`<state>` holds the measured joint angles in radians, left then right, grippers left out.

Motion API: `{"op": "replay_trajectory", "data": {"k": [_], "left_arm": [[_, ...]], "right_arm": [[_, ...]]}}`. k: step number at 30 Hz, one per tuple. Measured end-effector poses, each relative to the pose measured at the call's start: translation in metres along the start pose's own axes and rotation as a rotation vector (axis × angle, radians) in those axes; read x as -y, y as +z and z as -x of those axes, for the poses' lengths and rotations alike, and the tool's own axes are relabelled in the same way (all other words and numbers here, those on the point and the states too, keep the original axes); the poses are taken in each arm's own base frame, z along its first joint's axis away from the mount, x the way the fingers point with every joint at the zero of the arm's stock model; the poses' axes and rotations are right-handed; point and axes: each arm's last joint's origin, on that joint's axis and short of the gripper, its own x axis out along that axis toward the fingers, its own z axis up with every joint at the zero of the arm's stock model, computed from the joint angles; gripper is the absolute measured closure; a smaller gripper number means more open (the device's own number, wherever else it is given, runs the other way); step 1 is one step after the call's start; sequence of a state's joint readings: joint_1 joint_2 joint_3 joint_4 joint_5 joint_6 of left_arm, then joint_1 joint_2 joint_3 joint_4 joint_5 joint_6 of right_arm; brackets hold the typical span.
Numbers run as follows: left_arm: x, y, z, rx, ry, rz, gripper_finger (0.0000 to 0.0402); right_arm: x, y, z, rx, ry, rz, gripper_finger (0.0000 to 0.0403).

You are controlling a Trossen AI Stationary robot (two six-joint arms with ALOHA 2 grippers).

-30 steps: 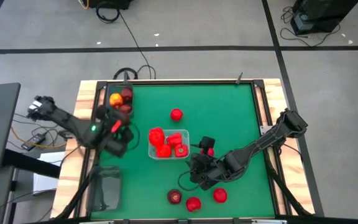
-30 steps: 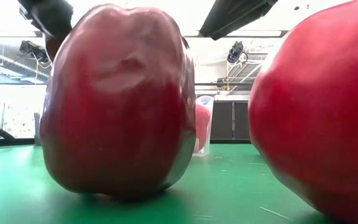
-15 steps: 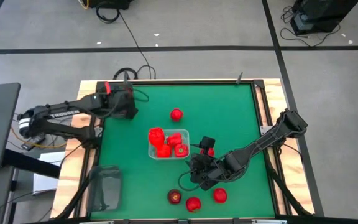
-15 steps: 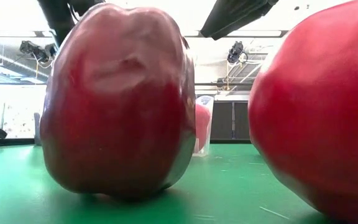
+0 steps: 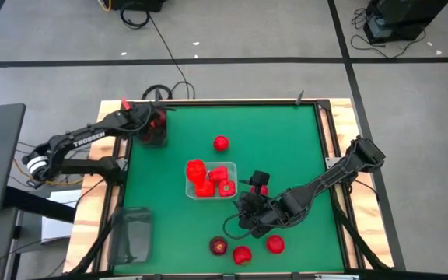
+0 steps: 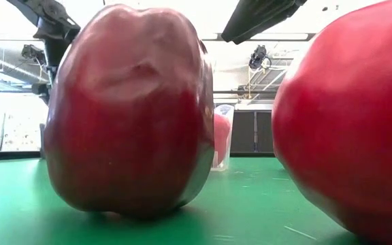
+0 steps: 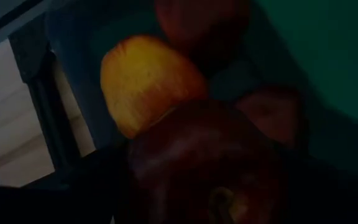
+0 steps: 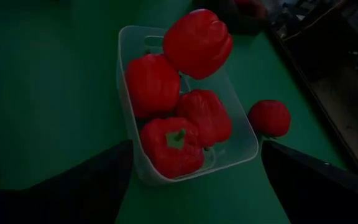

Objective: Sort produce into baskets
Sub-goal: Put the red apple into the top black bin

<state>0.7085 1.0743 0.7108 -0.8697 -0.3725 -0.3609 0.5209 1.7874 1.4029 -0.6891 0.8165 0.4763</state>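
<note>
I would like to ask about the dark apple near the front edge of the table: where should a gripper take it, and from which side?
Probably from above, fingers closing across the middle of the dark apple. It stands upright on the green table, and the low view shows its sides bulging widest there. A round red fruit lies close beside it, so set the fingers on the sides facing away from that neighbour.

Grey floor (image 5: 247, 43) with black cables (image 5: 166, 54)
</note>
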Motion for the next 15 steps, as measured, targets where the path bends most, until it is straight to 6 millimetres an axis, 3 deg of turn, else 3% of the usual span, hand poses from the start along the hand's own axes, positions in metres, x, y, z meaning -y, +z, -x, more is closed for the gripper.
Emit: {"op": "replay_trajectory", "data": {"k": [15], "left_arm": [[-0.0001,0.0007,-0.0075,0.031,-0.012,-0.039,0.0003]], "right_arm": [[-0.0001,-0.0001,-0.0001,-0.004,0.006,-0.003,0.0039]]}}
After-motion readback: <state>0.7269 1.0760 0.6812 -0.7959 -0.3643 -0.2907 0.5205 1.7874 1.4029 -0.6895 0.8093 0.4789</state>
